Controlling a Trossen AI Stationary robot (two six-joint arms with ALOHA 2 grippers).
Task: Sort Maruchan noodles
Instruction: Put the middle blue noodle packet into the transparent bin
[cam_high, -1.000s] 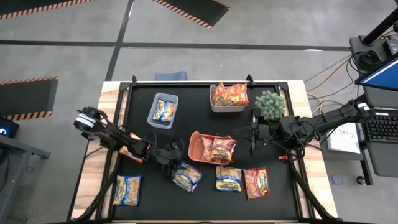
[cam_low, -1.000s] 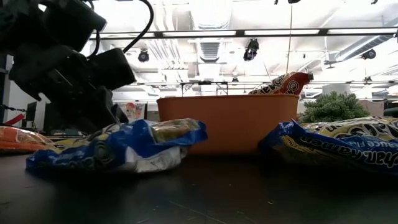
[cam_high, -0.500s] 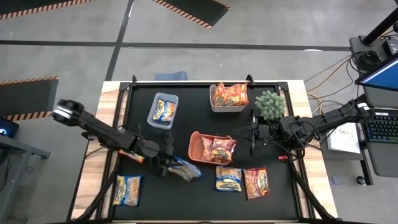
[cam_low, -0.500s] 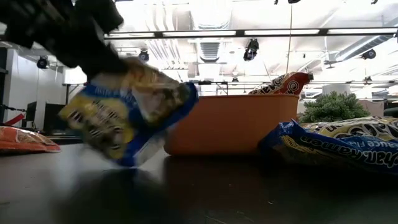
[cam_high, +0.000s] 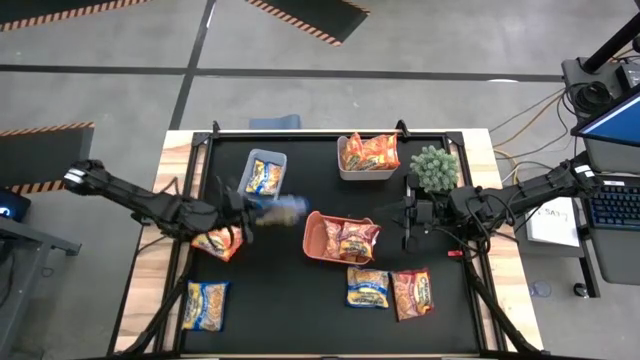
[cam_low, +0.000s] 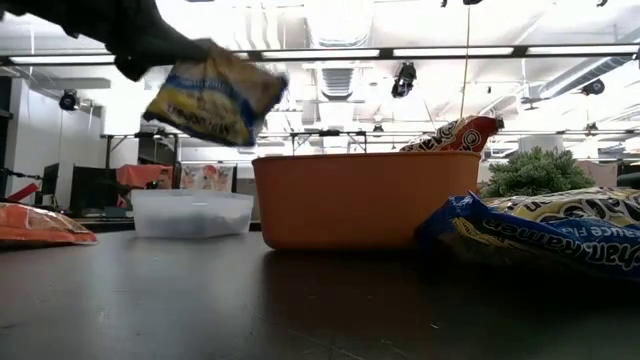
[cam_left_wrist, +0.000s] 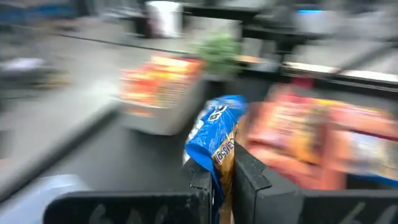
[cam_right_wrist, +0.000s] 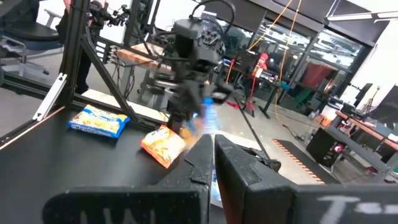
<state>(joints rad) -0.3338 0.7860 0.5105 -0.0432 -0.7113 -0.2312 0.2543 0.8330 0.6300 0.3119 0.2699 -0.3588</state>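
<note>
Left gripper (cam_left_wrist: 221, 180), fingers clamped on a blue packet's (cam_high: 280, 208) edge, holds it aloft beside the orange bin (cam_high: 312, 238). It looks light, floppy, slippery; edge pinch suits. Right gripper (cam_high: 408, 222) closed, empty.

My left arm reaches in high from the table's left edge, bent at the elbow. Its left gripper (cam_left_wrist: 219, 177) is raised clear of the surface, fingers pinched together on a blue-and-yellow packet (cam_left_wrist: 219, 142) that sticks out ahead of the fingertips. The view is blurred there, so I take the grip to be near the packet's edge. My right arm waits, bent at the elbow, and its right gripper (cam_right_wrist: 213, 152) has its fingers pressed together on nothing.
</note>
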